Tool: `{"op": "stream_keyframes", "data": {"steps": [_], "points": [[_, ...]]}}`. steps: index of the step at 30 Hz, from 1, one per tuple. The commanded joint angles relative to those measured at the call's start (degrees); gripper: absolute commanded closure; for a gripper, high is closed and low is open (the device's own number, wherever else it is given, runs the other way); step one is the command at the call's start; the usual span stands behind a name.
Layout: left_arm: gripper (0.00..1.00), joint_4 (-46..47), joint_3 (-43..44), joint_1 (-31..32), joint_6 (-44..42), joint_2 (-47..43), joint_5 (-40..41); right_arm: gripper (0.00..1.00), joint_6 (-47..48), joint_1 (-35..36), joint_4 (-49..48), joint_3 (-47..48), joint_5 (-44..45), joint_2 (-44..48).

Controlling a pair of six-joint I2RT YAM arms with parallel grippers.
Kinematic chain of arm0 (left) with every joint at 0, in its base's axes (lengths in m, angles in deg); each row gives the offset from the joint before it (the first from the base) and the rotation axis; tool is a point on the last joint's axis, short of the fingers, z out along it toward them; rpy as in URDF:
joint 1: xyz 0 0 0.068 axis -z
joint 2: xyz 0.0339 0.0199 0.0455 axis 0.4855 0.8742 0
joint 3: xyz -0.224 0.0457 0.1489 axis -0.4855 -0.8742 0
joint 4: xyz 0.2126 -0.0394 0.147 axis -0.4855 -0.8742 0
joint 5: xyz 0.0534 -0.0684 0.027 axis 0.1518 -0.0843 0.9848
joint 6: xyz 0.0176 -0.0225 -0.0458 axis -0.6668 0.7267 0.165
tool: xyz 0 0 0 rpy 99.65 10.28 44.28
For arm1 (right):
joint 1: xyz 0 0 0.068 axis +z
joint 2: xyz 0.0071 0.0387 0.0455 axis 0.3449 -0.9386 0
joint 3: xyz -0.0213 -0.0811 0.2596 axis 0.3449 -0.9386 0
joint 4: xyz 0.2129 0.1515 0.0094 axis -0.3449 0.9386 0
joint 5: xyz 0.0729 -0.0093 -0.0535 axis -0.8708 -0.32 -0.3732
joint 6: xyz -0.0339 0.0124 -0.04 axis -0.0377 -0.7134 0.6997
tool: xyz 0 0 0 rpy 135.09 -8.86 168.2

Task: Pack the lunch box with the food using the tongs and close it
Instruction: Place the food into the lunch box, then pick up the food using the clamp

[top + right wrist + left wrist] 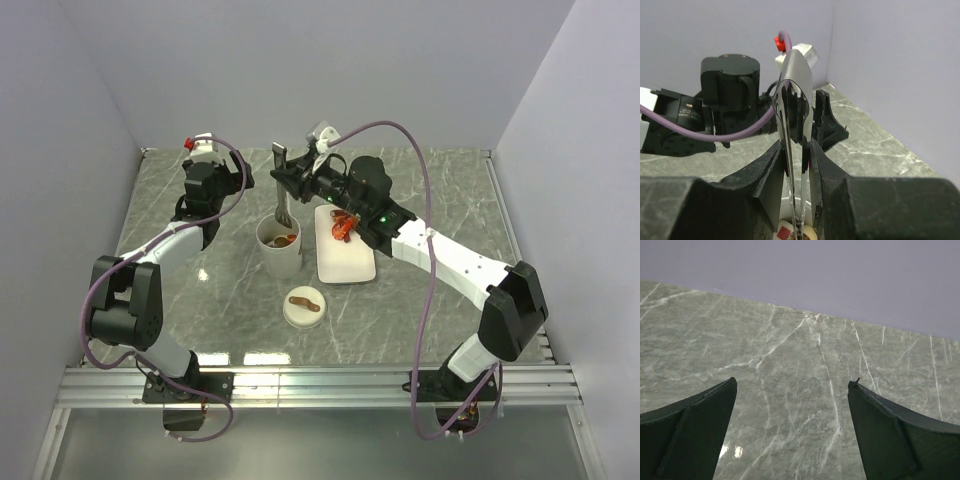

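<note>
Jaws of the right gripper (797, 170) squeeze the tongs (795, 100), whose tips point down into the lunch box (280, 265); the left gripper (792, 385) is open. Smooth springy metal may slip, so hold mid-arm.

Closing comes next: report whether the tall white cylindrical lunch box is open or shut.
Open: the lunch box shows food inside; its round cream lid lies apart beside it.

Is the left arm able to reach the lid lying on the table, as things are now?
Probably yes. The lid lies alone on the table, the left gripper is open and empty, and the right gripper holds the tongs at the lunch box, not over the lid.
</note>
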Motion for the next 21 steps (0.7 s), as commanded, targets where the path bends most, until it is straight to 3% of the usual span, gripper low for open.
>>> {"op": "stream_keyframes", "data": {"steps": [1, 7, 13, 21], "points": [[0.00, 1.47, 2.41, -0.06, 0.05, -0.11, -0.15, 0.85, 0.03, 0.39, -3.41, 4.19, -1.71, -0.81], [0.00, 1.38, 2.59, -0.06, 0.05, -0.02, -0.15, 0.76, 0.21, 0.40, -4.29, 2.61, -0.48, 0.41], [0.01, 1.38, 2.41, -0.06, 0.05, -0.11, -0.06, 0.75, 1.26, 0.39, -9.99, -3.61, 2.86, 5.33], [0.01, 1.38, 2.50, -0.06, 0.05, 0.07, -0.32, 0.74, 5.04, 0.39, -17.30, -15.58, 16.28, 16.40]]}}
